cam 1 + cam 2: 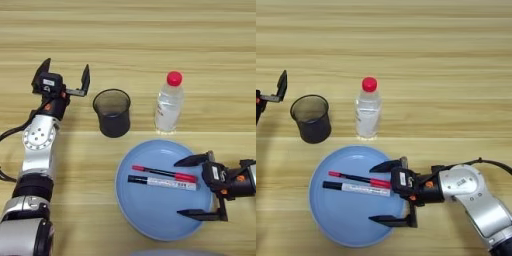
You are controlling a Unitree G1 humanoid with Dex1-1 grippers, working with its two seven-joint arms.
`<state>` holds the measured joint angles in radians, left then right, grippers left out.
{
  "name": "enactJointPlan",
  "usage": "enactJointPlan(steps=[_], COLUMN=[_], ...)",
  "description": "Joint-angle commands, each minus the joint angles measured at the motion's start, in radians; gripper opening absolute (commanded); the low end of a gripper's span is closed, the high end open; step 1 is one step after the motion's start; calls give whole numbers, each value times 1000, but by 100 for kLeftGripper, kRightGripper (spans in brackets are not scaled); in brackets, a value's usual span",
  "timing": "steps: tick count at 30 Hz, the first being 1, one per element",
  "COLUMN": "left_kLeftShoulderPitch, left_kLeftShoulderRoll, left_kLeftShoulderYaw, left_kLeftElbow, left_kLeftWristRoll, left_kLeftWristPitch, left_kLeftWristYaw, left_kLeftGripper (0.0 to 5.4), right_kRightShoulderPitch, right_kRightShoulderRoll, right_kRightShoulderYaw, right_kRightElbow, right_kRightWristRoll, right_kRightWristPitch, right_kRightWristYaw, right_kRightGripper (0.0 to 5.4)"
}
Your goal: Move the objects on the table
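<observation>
A round light-blue plate (pixel 148 212) lies at the near middle of the table (pixel 150 40). Two markers rest on it side by side: a red-and-black one (pixel 160 173) and a white-and-black one (pixel 159 182). My right gripper (pixel 181 188) is open over the plate's right part, one finger beyond the markers' right ends and one nearer than them. Behind the plate stand a dark translucent cup (pixel 112 113) and a clear bottle (pixel 168 105) with a red cap. My left gripper (pixel 65 71) is open, just left of the cup and apart from it.
The right forearm (pixel 476 192) reaches in from the lower right. The left arm (pixel 37 150) runs along the table's left side. A pale rounded shape (pixel 170 253) shows at the bottom edge.
</observation>
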<state>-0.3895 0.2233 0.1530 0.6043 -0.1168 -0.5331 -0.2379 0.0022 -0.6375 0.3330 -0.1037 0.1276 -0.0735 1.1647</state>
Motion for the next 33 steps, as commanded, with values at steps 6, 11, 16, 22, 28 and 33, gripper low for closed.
enactJointPlan(steps=[6, 11, 16, 22, 28, 33], left_kLeftShoulderPitch=[-9, -10, -10, -7, -7, -8], left_kLeftShoulderRoll=[7, 6, 7, 6, 4, 5], left_kLeftShoulderYaw=[-1, -1, 0, 0, 0, 0], left_kLeftElbow=[4, 4, 5, 2, 5, 7], left_kLeftWristRoll=[8, 8, 7, 7, 8, 7], left_kLeftWristPitch=[5, 4, 3, 3, 1, 0], left_kLeftWristYaw=[2, 3, 2, 3, 5, 3], left_kLeftGripper=[540, 540, 540, 540, 540, 540], right_kRightShoulderPitch=[-25, -34, -39, -42, -46, -48], right_kRightShoulderRoll=[-21, -14, -13, -12, -6, -3], right_kRightShoulderYaw=[21, 17, 20, 34, 26, 12], right_kRightElbow=[20, 22, 19, 15, -3, -32], right_kRightWristRoll=[-41, -33, -35, -64, -51, -23], right_kRightWristPitch=[4, -16, -18, -22, -58, -67], right_kRightWristYaw=[-1, -1, -3, -16, -23, -27], right_kRightGripper=[537, 537, 537, 537, 537, 537])
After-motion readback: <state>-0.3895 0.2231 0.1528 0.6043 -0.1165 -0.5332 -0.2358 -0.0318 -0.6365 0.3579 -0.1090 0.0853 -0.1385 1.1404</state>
